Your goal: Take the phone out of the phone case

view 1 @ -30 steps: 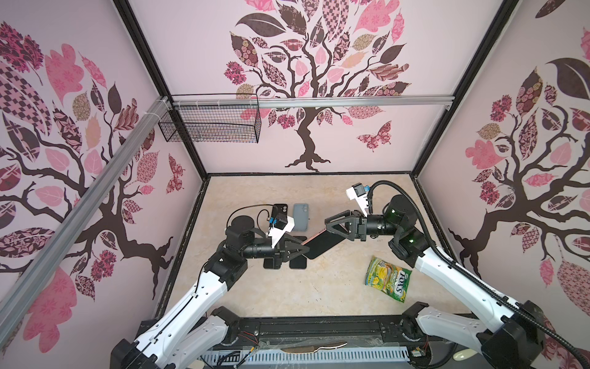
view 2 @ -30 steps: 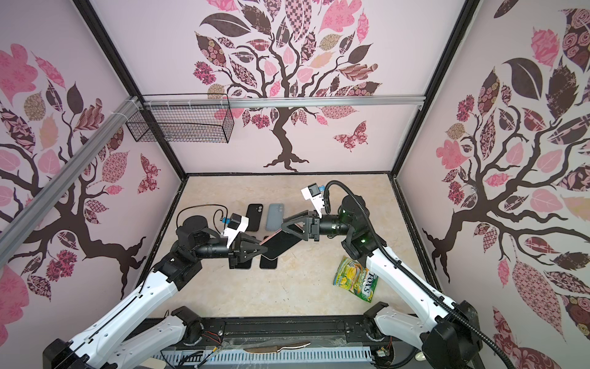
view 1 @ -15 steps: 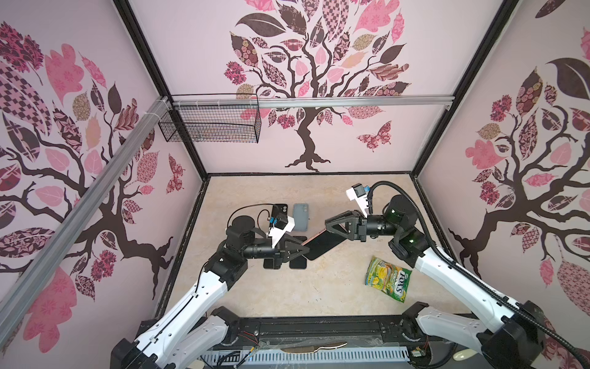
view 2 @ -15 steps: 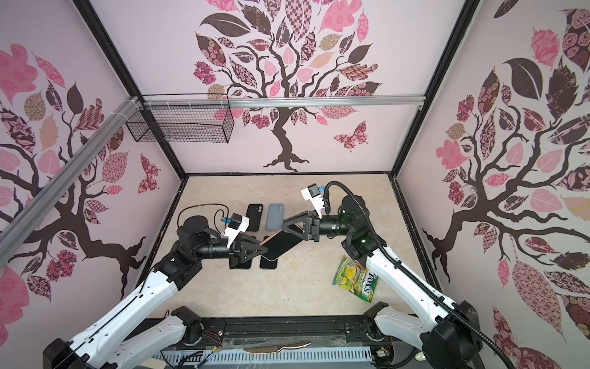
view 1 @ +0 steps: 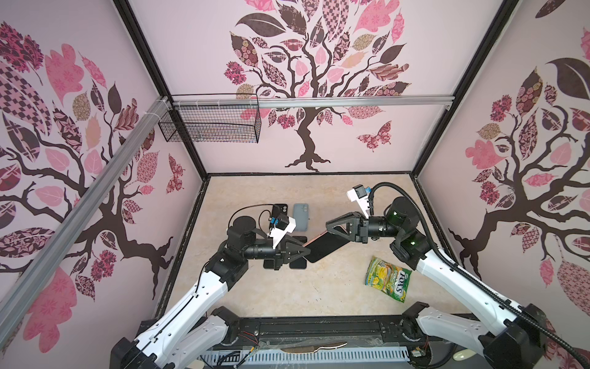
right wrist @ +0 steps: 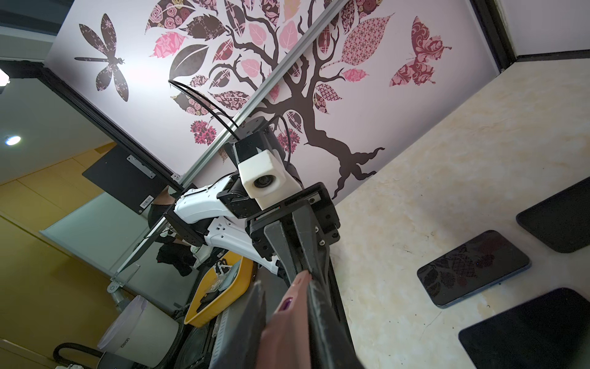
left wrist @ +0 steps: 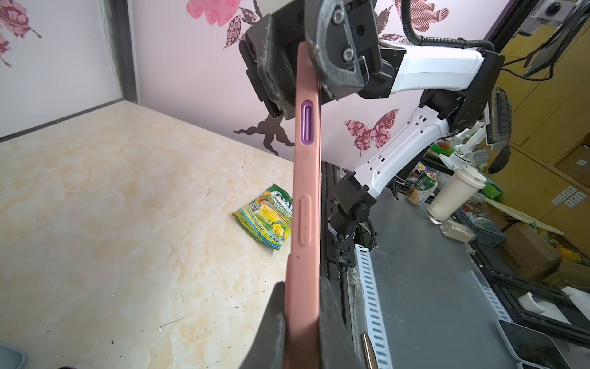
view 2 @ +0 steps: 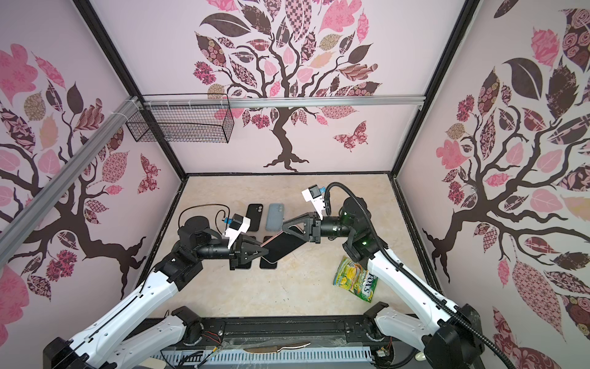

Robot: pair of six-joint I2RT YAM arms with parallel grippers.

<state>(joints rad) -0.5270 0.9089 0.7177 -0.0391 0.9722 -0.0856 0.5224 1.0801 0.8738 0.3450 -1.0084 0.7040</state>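
- The phone (view 1: 323,247) sits inside the pink phone case (left wrist: 305,191). Its dark screen faces up in both top views, and the case's edge shows a purple button in the left wrist view.
- The cased phone hangs in the air above the middle of the desk (view 1: 287,294), stretched slantwise between the two arms. One end points near-left and the other far-right.
- The left tool (view 1: 305,252) is pressed together on the near-left end of the phone case, one finger on each flat face. The left wrist view shows this grip (left wrist: 300,319) edge-on.
- The right tool (view 1: 332,228) is closing on the far-right end of the phone case. In the right wrist view (right wrist: 285,319) only one of its fingers lies against the pink case.
- The two tools face each other nose to nose, with only the case's length between them.
- Directly below the held phone, dark flat slabs (view 1: 298,263) lie on the desk. Whether they are phones or cases I cannot tell.
- Just beyond, on the far side, a black case (view 2: 255,217) and a grey-blue case (view 2: 275,217) lie side by side, camera cut-outs upward.
- A green and yellow candy bag (view 1: 388,282) lies flat on the desk to the near right, well apart from the phone.
- A wire basket (view 1: 210,127) hangs from the rail at the far left wall.
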